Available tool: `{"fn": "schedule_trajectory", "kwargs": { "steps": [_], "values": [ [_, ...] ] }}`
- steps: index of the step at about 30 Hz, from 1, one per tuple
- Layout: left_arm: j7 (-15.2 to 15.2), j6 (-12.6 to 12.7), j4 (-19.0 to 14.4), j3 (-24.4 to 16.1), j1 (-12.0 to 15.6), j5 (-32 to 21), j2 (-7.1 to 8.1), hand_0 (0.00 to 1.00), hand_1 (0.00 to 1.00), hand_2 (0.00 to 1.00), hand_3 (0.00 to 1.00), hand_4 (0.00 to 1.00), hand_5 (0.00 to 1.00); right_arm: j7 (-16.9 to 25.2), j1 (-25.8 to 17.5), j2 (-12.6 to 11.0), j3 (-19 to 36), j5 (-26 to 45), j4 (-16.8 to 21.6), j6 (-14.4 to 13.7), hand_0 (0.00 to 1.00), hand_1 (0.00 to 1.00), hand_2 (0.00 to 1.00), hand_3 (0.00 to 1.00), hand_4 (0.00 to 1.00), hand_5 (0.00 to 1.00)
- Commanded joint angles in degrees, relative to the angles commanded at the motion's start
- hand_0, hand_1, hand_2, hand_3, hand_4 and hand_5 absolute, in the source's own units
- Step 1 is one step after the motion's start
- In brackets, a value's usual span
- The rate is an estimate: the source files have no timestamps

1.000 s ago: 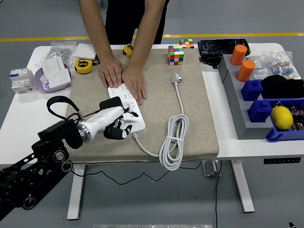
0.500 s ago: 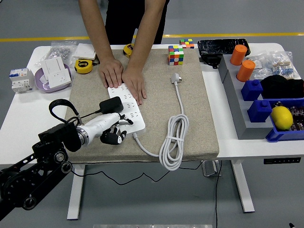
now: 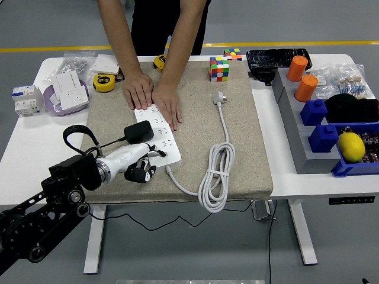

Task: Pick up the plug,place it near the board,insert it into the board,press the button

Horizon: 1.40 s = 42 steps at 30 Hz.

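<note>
Black plug (image 3: 137, 132) sits in the board (image 3: 157, 135), which a person's hands (image 3: 154, 94) pin to the table (image 3: 26, 142). Your left robot hand (image 3: 141, 167), fingers curled and grasping nothing, hovers by the board's near end. You're at pressing: your fingertip is at the button.

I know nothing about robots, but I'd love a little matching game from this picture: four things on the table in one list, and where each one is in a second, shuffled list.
Things:
1. black plug
2. colourful cube
3. yellow lemon
4. person's hands

Places:
A. in a blue bin at the table's right edge
B. pressing on the far end of the white power strip
C. on the strip, next to the robot's left hand
D. at the far edge of the beige mat

Pairs: 1-C, 2-D, 3-A, 4-B
</note>
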Motion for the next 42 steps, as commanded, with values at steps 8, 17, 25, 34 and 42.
{"fn": "schedule_trajectory", "kwargs": {
  "steps": [8,17,25,34,42],
  "values": [
    [-1.15,0.51,-6.12,-5.10,2.27,-0.16,-0.47,0.136,0.051,0.163,0.665,0.401,0.019,-0.05,0.09,0.08,0.10,0.08,0.00,-0.03,0.886,0.805,0.770,0.790,0.998,0.909],
    [-11.93,9.72,-15.52,-18.53,10.50,-9.60,-4.65,0.292,0.270,0.373,0.654,0.757,0.207,0.01,-0.13,0.29,0.30,0.13,0.00,-0.01,0.887,0.803,0.768,0.788,0.998,0.910],
    [-20.18,13.39,-14.82,-25.37,19.46,-28.97,-9.47,0.888,0.974,0.917,0.903,0.998,0.459,0.13,-0.37,0.51,0.44,0.20,0.00,0.01,0.886,0.802,0.768,0.788,0.998,0.909],
    [-20.02,13.24,-14.11,-27.65,22.46,-50.85,-8.76,0.998,0.998,0.998,0.998,0.998,0.446,0.21,-0.22,0.43,0.21,0.54,0.00,0.01,0.888,0.792,0.768,0.788,0.998,0.908],
    [-14.69,12.04,-13.78,-26.50,19.50,-37.39,-5.10,0.692,0.659,0.569,0.998,0.791,0.133,0.03,-0.29,0.43,0.23,0.34,0.00,0.05,0.888,0.790,0.768,0.788,0.998,0.908]
  ]
}}
